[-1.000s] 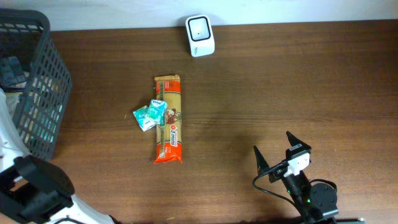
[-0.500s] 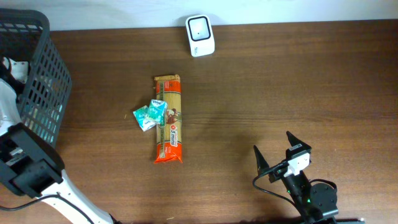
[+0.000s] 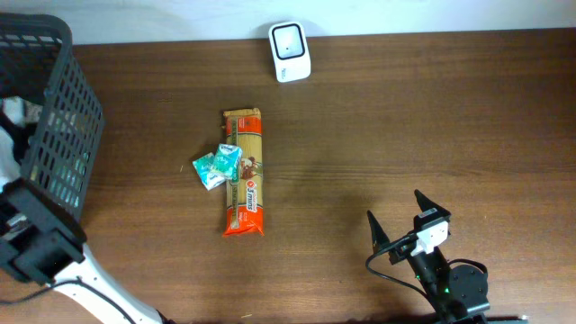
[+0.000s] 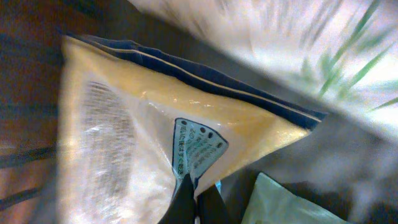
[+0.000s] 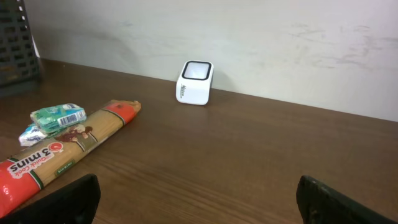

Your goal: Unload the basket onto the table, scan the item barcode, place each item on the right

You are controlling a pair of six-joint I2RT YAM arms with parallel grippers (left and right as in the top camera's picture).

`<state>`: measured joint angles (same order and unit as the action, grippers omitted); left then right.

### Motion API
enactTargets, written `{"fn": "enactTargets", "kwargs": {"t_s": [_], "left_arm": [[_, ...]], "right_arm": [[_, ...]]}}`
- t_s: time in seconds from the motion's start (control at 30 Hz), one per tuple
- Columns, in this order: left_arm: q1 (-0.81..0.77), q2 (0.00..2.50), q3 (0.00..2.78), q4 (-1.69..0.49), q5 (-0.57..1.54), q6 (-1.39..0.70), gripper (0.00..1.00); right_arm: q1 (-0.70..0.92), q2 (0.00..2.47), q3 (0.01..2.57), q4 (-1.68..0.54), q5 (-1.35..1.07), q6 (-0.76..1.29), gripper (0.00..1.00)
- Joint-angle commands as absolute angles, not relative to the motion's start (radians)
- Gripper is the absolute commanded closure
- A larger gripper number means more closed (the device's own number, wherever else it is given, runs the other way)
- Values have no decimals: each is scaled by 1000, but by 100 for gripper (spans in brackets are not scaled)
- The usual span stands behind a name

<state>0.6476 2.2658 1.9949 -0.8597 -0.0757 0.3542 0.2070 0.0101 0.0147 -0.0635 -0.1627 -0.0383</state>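
In the left wrist view, a yellow bag [image 4: 186, 112] with a dark blue edge and a printed label fills the frame. My left gripper [image 4: 194, 202] is shut, its dark fingers pinching the bag's lower edge. In the overhead view that gripper is hidden inside the black basket [image 3: 56, 117] at the left edge. The white barcode scanner [image 3: 290, 51] stands at the table's far edge, seen also as the scanner [image 5: 195, 82] in the right wrist view. My right gripper [image 3: 404, 224] hangs open over bare wood near the front right.
A long orange pasta pack [image 3: 244, 171] lies mid-table with a small teal packet [image 3: 216, 166] touching its left side. A pale green packet [image 4: 292, 205] lies beside the yellow bag in the basket. The left arm [image 3: 36, 247] bends over the basket's front.
My left gripper has shut on the yellow bag inside the basket, and the left arm has shifted deeper over the basket. The right arm has not moved.
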Motion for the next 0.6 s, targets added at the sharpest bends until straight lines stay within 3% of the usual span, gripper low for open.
{"fn": "enactTargets", "kwargs": {"t_s": [0.0, 0.13, 0.23, 0.4, 0.57], "left_arm": [[653, 1931, 2114, -854, -78, 234, 100], [564, 1596, 2115, -912, -67, 213, 100], [332, 1462, 2115, -1018, 45, 184, 100], [-68, 1621, 1978, -1285, 64, 75, 100], [-234, 1867, 1782, -1250, 64, 56, 100]], "right_arm": [[216, 4, 6, -64, -165, -45, 1], [216, 3, 6, -64, -165, -45, 1], [216, 4, 6, -64, -165, -45, 1], [216, 4, 6, -64, -165, -45, 1], [216, 4, 6, -64, -165, -45, 1]]}}
